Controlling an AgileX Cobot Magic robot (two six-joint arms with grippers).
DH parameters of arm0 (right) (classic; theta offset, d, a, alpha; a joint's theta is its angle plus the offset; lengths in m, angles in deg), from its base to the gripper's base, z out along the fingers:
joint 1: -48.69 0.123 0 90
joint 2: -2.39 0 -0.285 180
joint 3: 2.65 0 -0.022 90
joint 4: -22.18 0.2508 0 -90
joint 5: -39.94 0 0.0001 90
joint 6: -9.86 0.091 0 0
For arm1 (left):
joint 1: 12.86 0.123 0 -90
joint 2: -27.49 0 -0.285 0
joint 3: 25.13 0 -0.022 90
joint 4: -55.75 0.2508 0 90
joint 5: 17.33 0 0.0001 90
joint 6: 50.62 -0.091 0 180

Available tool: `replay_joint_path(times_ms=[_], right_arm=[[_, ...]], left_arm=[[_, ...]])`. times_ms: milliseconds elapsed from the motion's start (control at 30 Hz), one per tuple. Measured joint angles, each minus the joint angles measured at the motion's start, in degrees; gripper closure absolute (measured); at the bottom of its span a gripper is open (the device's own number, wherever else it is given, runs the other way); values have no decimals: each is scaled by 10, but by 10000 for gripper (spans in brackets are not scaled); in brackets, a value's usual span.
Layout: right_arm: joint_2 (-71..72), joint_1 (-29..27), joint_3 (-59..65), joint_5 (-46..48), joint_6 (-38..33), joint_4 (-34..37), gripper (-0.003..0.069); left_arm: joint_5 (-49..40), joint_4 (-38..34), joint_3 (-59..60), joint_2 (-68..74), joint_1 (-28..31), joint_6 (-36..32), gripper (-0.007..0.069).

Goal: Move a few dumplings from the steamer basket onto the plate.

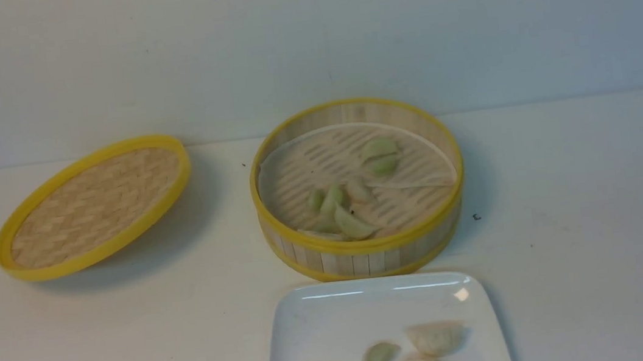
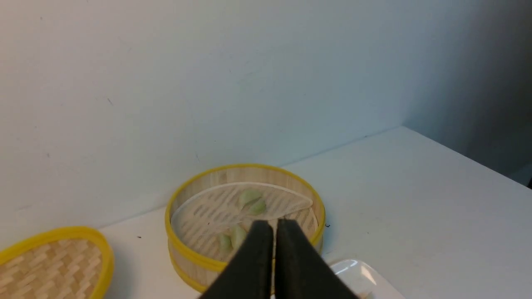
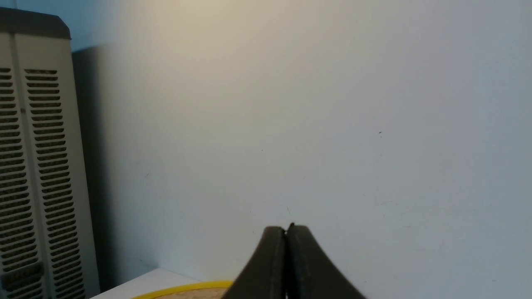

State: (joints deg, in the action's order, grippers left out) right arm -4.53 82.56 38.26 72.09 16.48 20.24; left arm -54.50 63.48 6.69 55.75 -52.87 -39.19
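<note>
The steamer basket stands at mid-table and holds several pale green and cream dumplings on a white liner. The white plate lies just in front of it with several dumplings on it. Neither gripper shows in the front view. In the left wrist view my left gripper is shut and empty, raised on the near side of the basket, with the plate's corner beside it. In the right wrist view my right gripper is shut and empty, facing the wall.
The shallow woven lid lies tilted at the left of the table, also in the left wrist view. A yellow rim shows low in the right wrist view. A slatted grey unit stands at the wall.
</note>
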Motion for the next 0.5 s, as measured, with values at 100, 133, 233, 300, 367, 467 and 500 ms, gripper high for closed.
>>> replay_joint_path(times_ms=[100,133,233,300,367,467,500], right_arm=[[0,0,0,0,0,0,673],[0,0,0,0,0,0,673],[0,0,0,0,0,1,673],[0,0,0,0,0,1,673],[0,0,0,0,0,1,673],[0,0,0,0,0,1,673],[0,0,0,0,0,1,673]], left_arm=[[0,0,1,0,0,0,631],[1,0,4,0,0,0,631],[13,4,24,-3,3,-5,631],[35,-3,54,-18,23,-20,631],[59,-19,90,-35,58,-43,631],[96,-65,164,-80,143,-90,631],[110,-77,195,-98,174,-107,631]])
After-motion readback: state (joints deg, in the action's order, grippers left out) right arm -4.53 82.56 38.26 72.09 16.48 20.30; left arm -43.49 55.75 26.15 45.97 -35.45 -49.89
